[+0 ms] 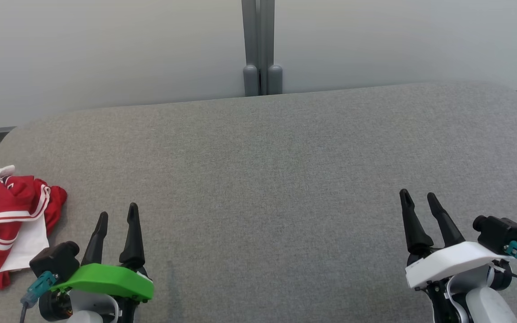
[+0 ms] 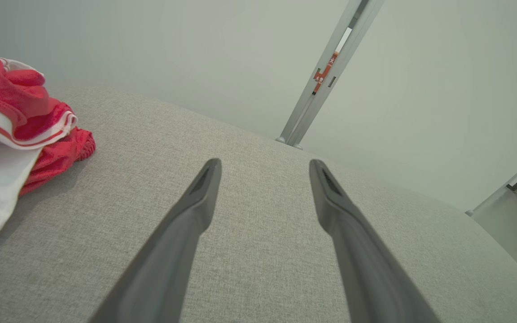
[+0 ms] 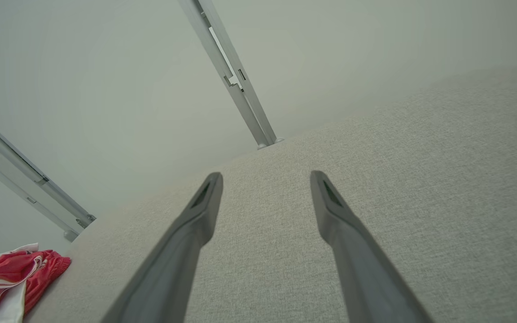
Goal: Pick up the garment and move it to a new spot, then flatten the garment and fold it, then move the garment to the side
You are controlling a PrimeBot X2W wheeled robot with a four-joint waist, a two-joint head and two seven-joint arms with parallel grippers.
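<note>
A crumpled red and white striped garment [image 1: 7,224] lies bunched at the far left edge of the grey fabric surface [image 1: 267,179]. My left gripper [image 1: 117,214] stands open just right of it, near the front edge, holding nothing. In the left wrist view the garment [image 2: 11,134] sits left of the spread fingers [image 2: 195,202]. At the front right my right gripper [image 1: 418,197] is open and empty too, far from the cloth. The right wrist view catches the garment [image 3: 11,278] in its bottom left corner.
A pale wall rises behind the surface, with a grey vertical post [image 1: 258,49] at the back middle. The grey surface has rounded back corners and drops off at the left beside the garment.
</note>
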